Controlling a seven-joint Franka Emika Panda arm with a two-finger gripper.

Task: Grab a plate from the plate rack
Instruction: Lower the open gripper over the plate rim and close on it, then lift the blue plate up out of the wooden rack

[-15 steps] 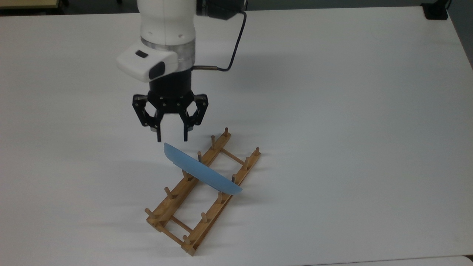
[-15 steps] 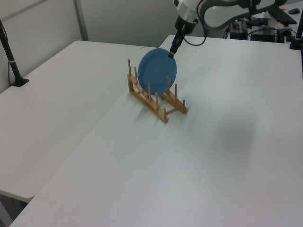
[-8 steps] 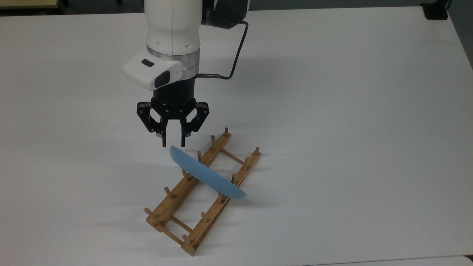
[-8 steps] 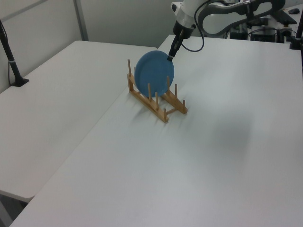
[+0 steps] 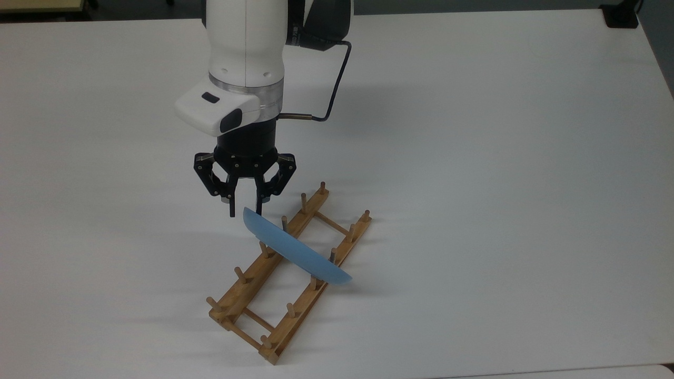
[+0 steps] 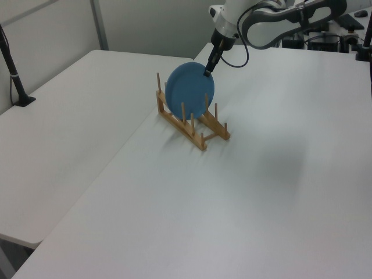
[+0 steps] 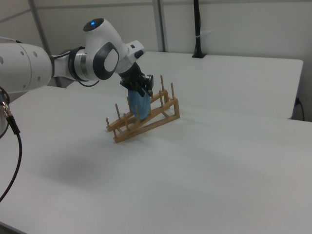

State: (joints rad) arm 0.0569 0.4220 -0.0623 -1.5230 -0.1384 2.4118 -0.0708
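Claw point(image 5: 245, 212) lowered since earlier frame onto plate's upper rim, fingers straddling the rim with a gap, light blue plate point(image 5: 295, 253) upright in wooden plate rack point(image 5: 247, 287), frame centre, white table point(image 5: 500, 184).

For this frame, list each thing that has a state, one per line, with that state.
plate: standing on edge in the plate rack, tilted, not lifted out.
plate rack: flat on the table, holding one plate, other slots empty.
gripper: open, fingers straddling the plate's upper rim.
table: bearing the rack.
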